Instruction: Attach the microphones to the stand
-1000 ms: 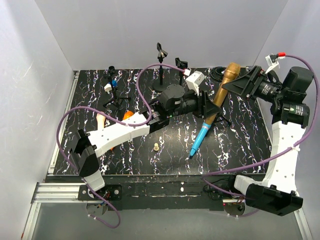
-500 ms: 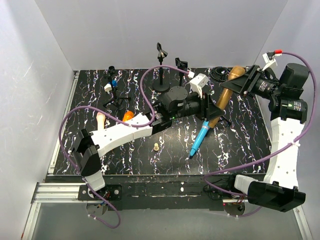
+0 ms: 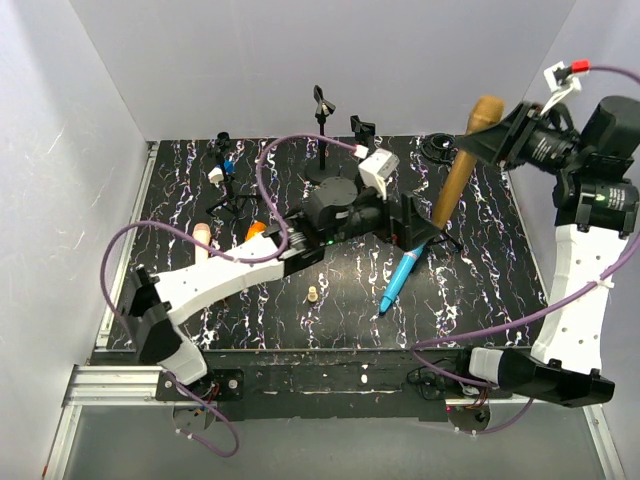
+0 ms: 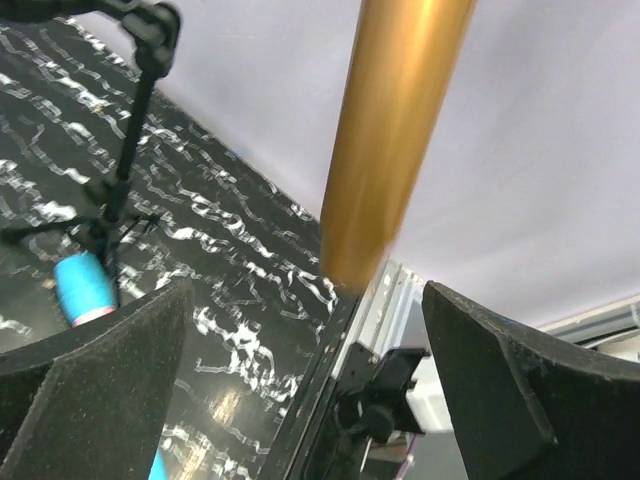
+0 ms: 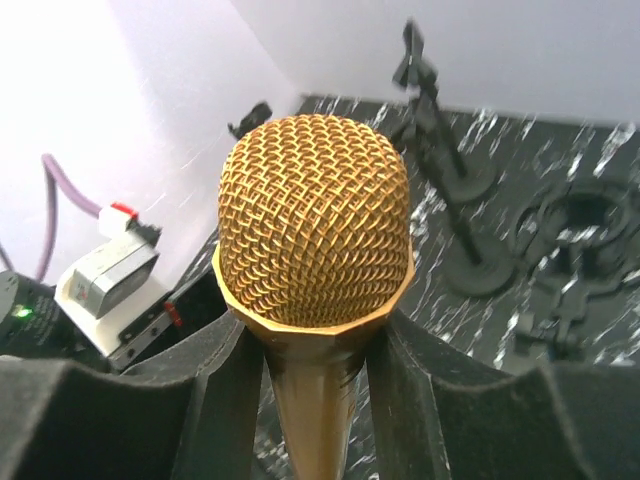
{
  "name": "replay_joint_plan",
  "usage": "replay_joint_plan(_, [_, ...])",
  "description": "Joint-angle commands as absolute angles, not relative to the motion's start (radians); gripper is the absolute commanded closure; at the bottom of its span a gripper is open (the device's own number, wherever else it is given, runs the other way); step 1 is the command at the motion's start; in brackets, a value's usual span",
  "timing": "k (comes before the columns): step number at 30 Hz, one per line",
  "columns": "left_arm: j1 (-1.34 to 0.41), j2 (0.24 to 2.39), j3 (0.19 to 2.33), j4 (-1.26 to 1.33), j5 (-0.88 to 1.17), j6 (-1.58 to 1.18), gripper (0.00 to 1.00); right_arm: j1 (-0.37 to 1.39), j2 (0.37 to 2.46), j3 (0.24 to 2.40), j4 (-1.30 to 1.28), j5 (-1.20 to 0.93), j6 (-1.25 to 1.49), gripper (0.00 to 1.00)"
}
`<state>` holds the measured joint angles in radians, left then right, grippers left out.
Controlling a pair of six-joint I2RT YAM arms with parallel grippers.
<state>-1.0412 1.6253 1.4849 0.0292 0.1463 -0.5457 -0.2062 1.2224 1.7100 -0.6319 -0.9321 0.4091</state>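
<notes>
My right gripper (image 3: pixel 481 143) (image 5: pixel 315 400) is shut on the golden-brown microphone (image 3: pixel 458 180) (image 5: pixel 314 220) just under its mesh head and holds it steeply tilted above the mat. Its lower end (image 4: pixel 395 130) hangs above and between the wide-apart fingers of my left gripper (image 3: pixel 424 226) (image 4: pixel 310 400), which is open and touches nothing. The light blue microphone (image 3: pixel 402 276) (image 4: pixel 82 285) lies on the mat just below. The orange microphone (image 3: pixel 256 230) and the pale pink one (image 3: pixel 201 238) lie at the left, partly hidden by my left arm. A tall clip stand (image 3: pixel 322 140) (image 5: pixel 440 130) rises at the back.
A second stand (image 3: pixel 362 130) stands beside the tall one, and a small tripod stand is at the back left. A black coiled part (image 3: pixel 438 148) (image 5: pixel 580 240) lies at the back right. A tiny beige peg (image 3: pixel 313 294) sits near the front. White walls close in three sides.
My left gripper has opened and let go of the golden-brown microphone. My right gripper has closed under its head and lifted it up and to the right, more upright.
</notes>
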Motion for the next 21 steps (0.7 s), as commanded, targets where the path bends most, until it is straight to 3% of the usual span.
replay_joint_plan(1, [-1.020,1.419,1.387,-0.063,0.043,-0.454,0.02,-0.199,1.288,1.880,-0.568,-0.870,0.312,0.93])
replay_joint_plan(11, [-1.014,1.192,1.163,-0.236,-0.043,-0.426,0.02,-0.109,1.439,2.103,-0.519,-0.576,0.152,0.93])
replay_joint_plan(21, [-1.014,1.072,1.054,-0.252,-0.095,-0.474,0.02,-0.043,1.555,2.172,-0.420,-0.391,0.094,0.93])
